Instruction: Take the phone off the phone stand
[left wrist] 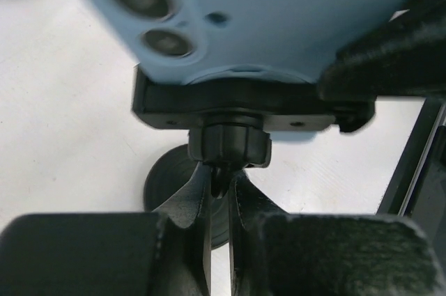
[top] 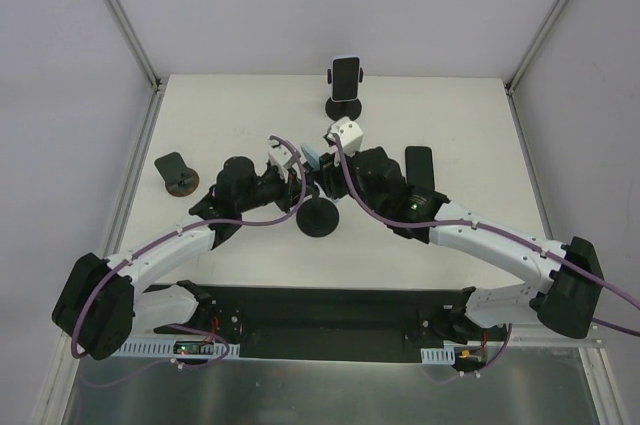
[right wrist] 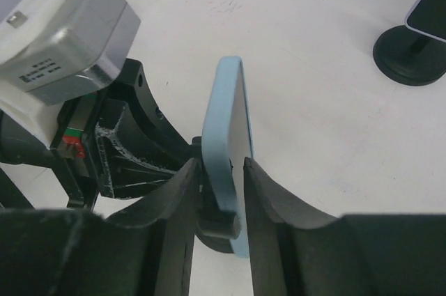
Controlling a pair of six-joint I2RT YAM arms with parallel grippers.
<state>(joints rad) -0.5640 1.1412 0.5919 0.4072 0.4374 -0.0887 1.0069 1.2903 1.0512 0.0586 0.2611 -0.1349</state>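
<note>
Black on black nearest: clamped the left gripper (left wrist: 220, 181) shut around the thin neck of the black round-based phone stand (left wrist: 230, 144), just under its knurled collar. Straddled the slim pale-blue phone (right wrist: 224, 115) with the right gripper (right wrist: 221, 170), one finger beside each face; could not tell whether squeezing or merely alongside. Found the phone seated in the stand's clamp, above the left fingers. Judged it best to pinch both faces firmly, hold the neck pinned, and draw straight out without twisting. Noted, far beyond both grippers, a second black stand (top: 345, 105) carrying a dark phone (top: 346, 73).
</note>
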